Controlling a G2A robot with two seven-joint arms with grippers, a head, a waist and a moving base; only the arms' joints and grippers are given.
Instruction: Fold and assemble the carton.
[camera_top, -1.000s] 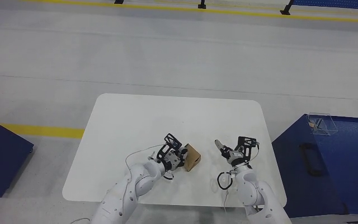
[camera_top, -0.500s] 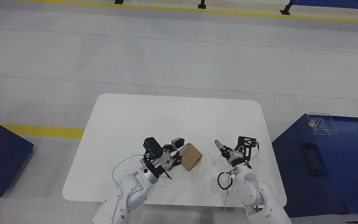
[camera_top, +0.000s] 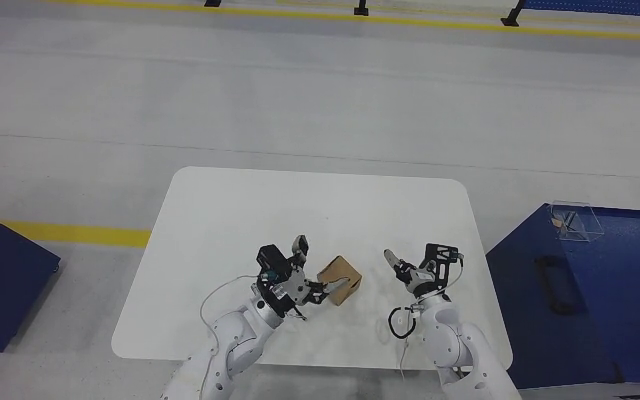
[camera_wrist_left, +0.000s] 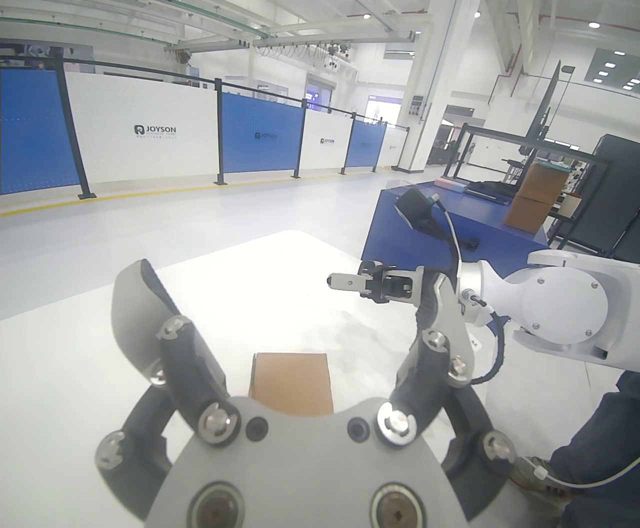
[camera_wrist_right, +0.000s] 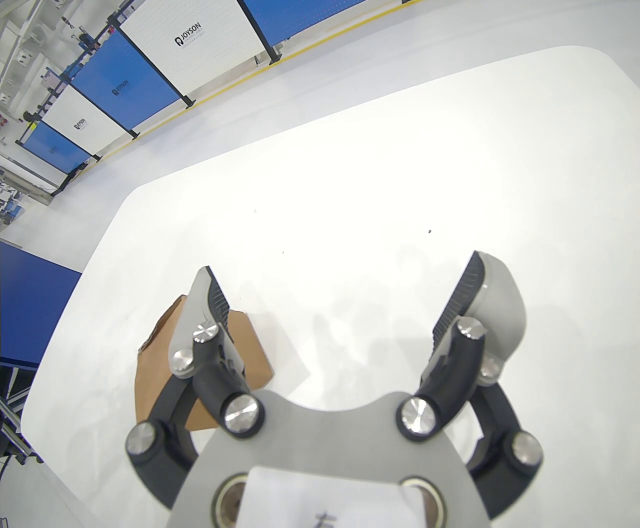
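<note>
A small brown carton (camera_top: 341, 279) lies folded on the white table (camera_top: 250, 210), a little in front of its middle. My left gripper (camera_top: 310, 268) stands open just beside the carton's left end, with one finger reaching above its top. In the left wrist view the carton (camera_wrist_left: 291, 382) lies low between the spread fingers of my left gripper (camera_wrist_left: 292, 310), and nothing is gripped. My right gripper (camera_top: 402, 268) rests open a short way right of the carton. In the right wrist view the carton (camera_wrist_right: 150, 380) sits partly behind one finger of my right gripper (camera_wrist_right: 345, 290).
The table's far half (camera_top: 330, 200) is bare white. A blue cabinet (camera_top: 570, 290) stands off the table's right edge. The right arm's gripper (camera_wrist_left: 350, 281) shows in the left wrist view beyond the carton.
My left wrist has turned and drawn back from the carton, and its fingers have spread wider. The carton has barely shifted. The right arm has kept still.
</note>
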